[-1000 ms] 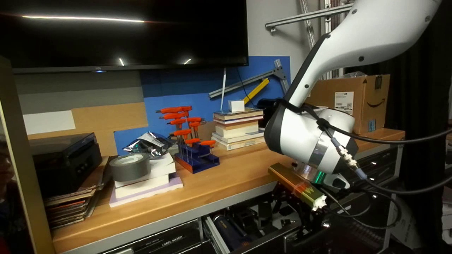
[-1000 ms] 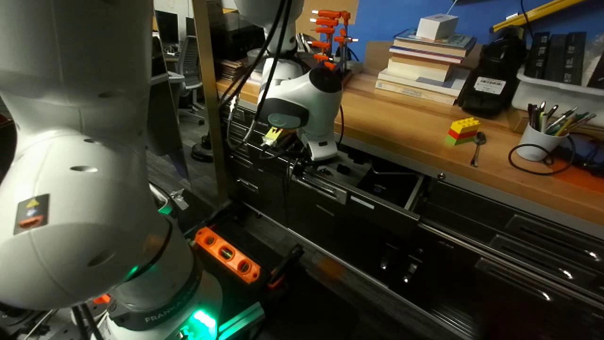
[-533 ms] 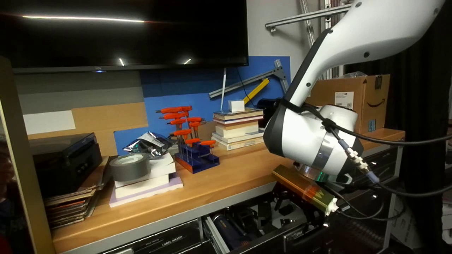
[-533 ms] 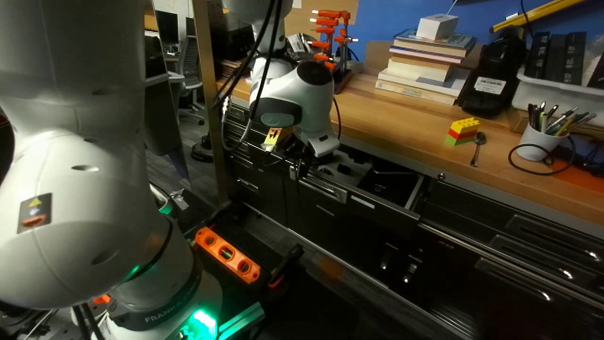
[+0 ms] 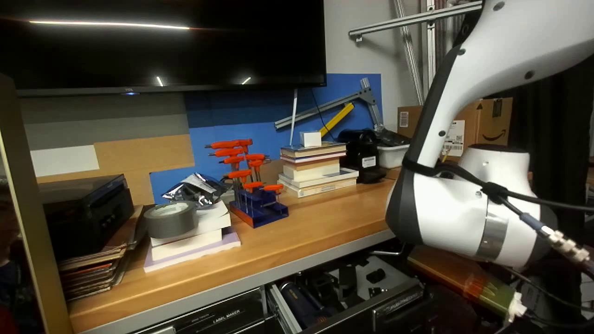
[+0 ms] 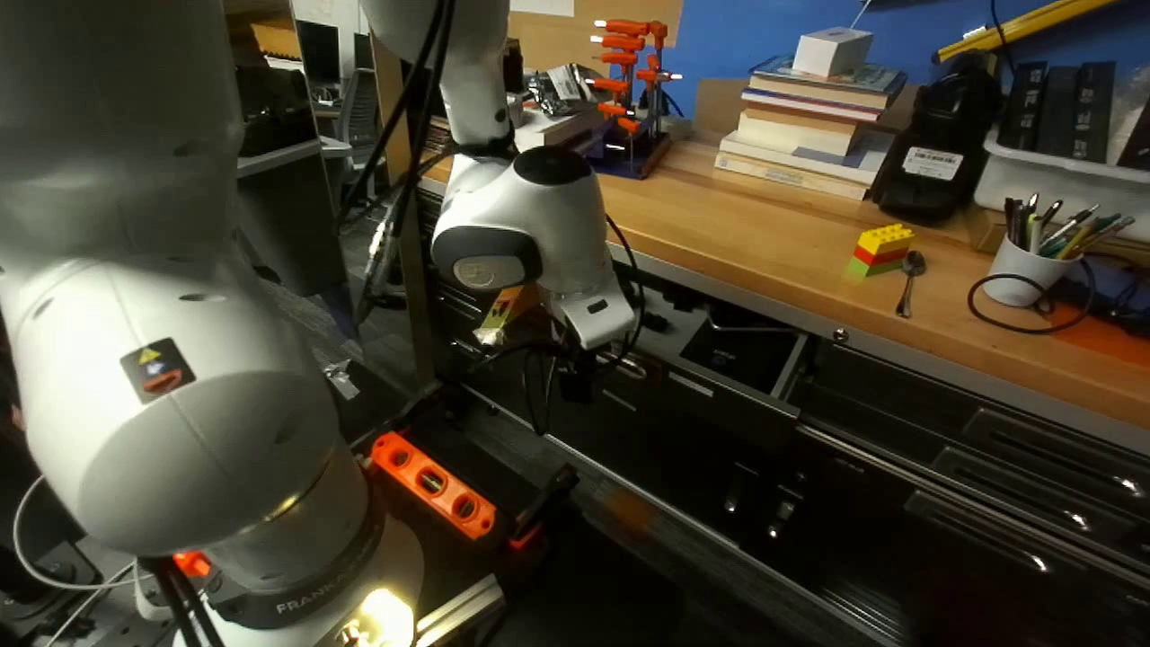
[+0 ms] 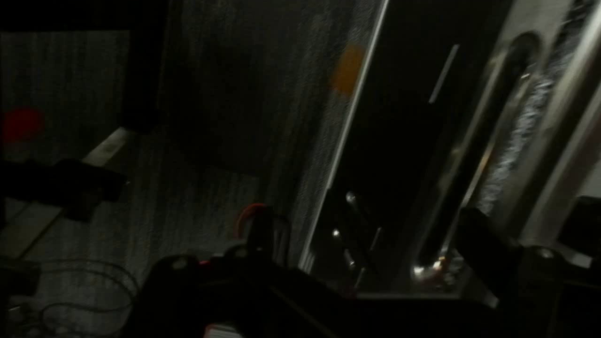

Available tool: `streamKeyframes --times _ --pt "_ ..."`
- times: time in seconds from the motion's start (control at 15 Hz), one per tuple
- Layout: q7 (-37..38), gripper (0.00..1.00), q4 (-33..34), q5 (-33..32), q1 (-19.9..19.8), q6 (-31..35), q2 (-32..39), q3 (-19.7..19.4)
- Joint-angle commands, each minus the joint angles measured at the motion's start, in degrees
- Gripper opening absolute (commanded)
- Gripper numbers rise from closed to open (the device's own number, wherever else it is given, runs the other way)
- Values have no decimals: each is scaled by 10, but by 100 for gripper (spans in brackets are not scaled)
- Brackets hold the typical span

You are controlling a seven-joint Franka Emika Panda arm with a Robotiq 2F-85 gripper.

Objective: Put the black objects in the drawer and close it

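Note:
The drawer (image 6: 746, 404) is pulled open below the worktop; its side rail (image 5: 284, 308) shows in an exterior view. Inside it lie small black objects: a block (image 5: 376, 276), a strip-like piece (image 5: 347, 280) and a small piece (image 5: 377, 291). One dark piece (image 6: 656, 321) also shows in an exterior view. My gripper (image 6: 575, 382) hangs outside the drawer, in front of the cabinet face. In the dark, blurred wrist view my gripper (image 7: 366, 220) has its fingers wide apart, with nothing seen between them. The long handle (image 7: 474, 164) runs near the right finger. In an exterior view the fingers are hidden in shadow.
The wooden worktop (image 5: 315, 218) overhangs the drawer. A hex-key stand (image 5: 260, 208), books (image 5: 315, 174), toy bricks (image 6: 880, 250), a spoon (image 6: 907, 283) and a pen cup (image 6: 1024, 270) stand on it. An orange level (image 6: 433, 483) lies low by the robot base.
My arm and gripper have moved away from the drawer front, back toward the robot base. The drawer stays open in the same place. The base light has turned from green to yellowish white.

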Motion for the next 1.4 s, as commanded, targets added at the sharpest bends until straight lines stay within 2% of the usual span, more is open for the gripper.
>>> streamKeyframes --times 0.0,0.13,0.27,0.47,0.73,0.8,0.87,1.33 --pt "-27 100 1 68 114 32 73 -111" --pt "-32 100 5 85 167 3 103 -161" --pt "-24 100 7 75 208 -30 120 -198" --pt "-4 100 18 52 246 -68 111 -229" --pt "-7 100 54 64 238 -89 85 -215" --pt "11 100 62 39 211 -85 85 -191" --pt "14 100 74 36 207 -88 86 -185" --pt "58 100 173 -20 201 -118 159 -151"
